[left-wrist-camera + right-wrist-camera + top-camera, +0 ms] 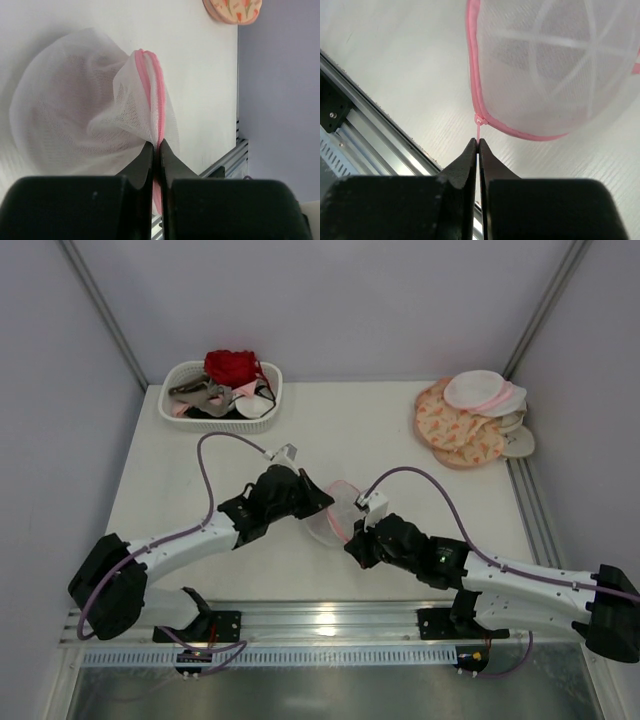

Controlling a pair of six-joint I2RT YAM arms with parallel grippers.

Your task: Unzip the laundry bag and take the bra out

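The laundry bag [335,512] was pinched at its pink rim [155,95] by the left gripper [156,147]. The zipper pull [478,125] was pinched by the right gripper [478,142]. Drawing the pull round the rim was judged the next move.

I work over a white tabletop [330,440] that fills the floor of a pale booth. Plain grey-lilac walls [330,300] stand behind it and on either side, with slim metal struts [100,305] running up the two back corners. Along the near edge lies a silver aluminium rail [330,620], and nearer still a dull metal sheet [330,692]. The light is soft and even, leaving only faint shadows on the white surface.
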